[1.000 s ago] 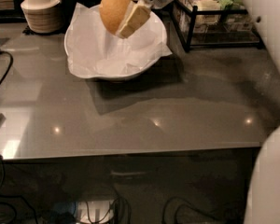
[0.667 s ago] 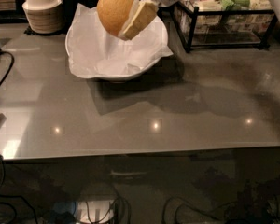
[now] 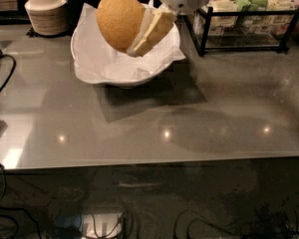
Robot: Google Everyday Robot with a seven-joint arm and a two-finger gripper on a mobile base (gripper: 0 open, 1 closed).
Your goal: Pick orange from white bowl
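Jaws clamp orange [image 3: 118,21] above white bowl [image 3: 125,81] (beige bowls [image 3: 46,15] behind).

We record dim, warm light overall. Three small bright spots glint on the grey table [image 3: 50,113] near its front edge, with a paler glare patch at far left. The white bowl [image 3: 89,68] is the brightest area and throws a dark shadow to its front right. The gripper [image 3: 139,34], above the bowl and clasping the evenly lit orange [image 3: 119,21], is pale. A broader, softer shadow lies mid-table. Below the table edge we see near darkness.
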